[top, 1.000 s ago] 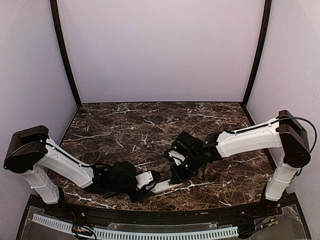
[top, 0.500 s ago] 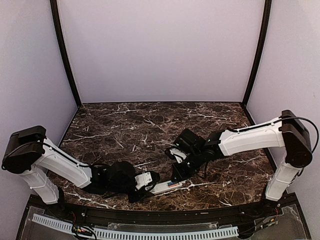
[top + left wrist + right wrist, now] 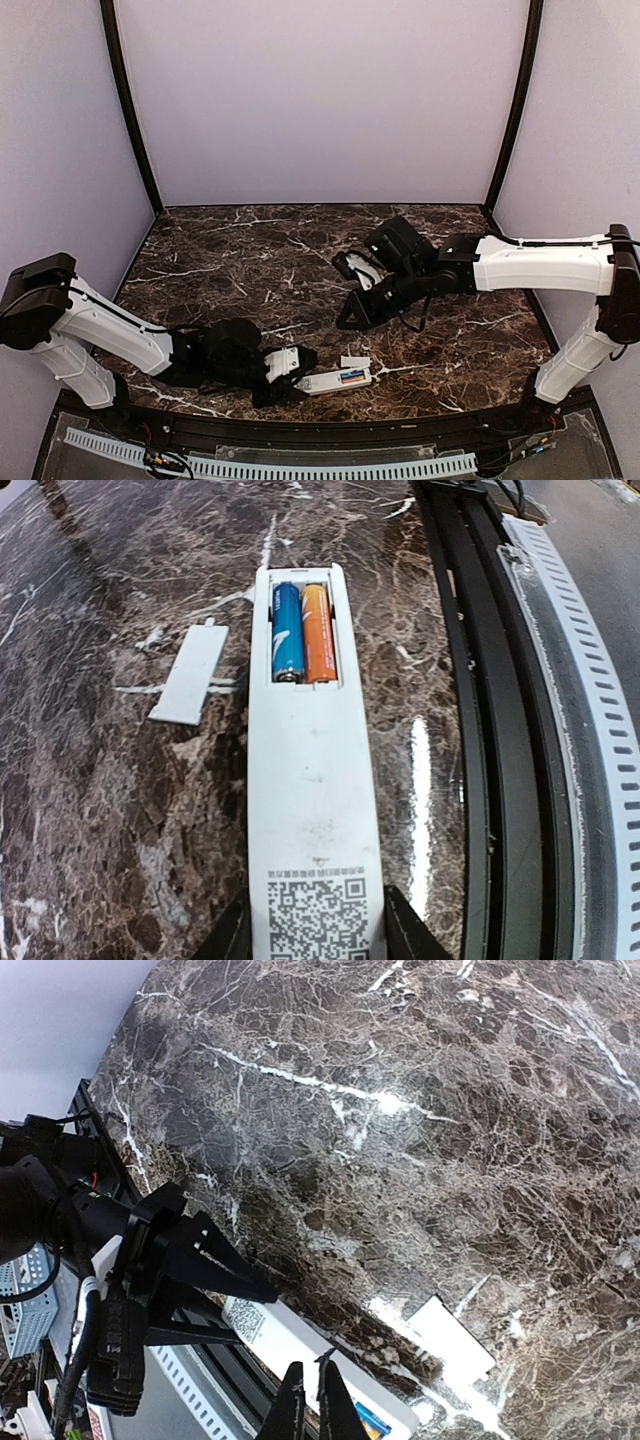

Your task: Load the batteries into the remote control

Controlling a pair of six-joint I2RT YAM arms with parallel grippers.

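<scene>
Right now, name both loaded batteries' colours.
One blue battery, one orange battery; clearest in the left wrist view.

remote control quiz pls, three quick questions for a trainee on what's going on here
1. True or false: both batteries sit in the recess of the remote control.
2. The loose white cover is: A fitted on the remote control; B lying on the table beside it; C out of view.
3. Which gripper holds the remote control?
Key: 1 true; 2 B; 3 the left gripper.
</scene>
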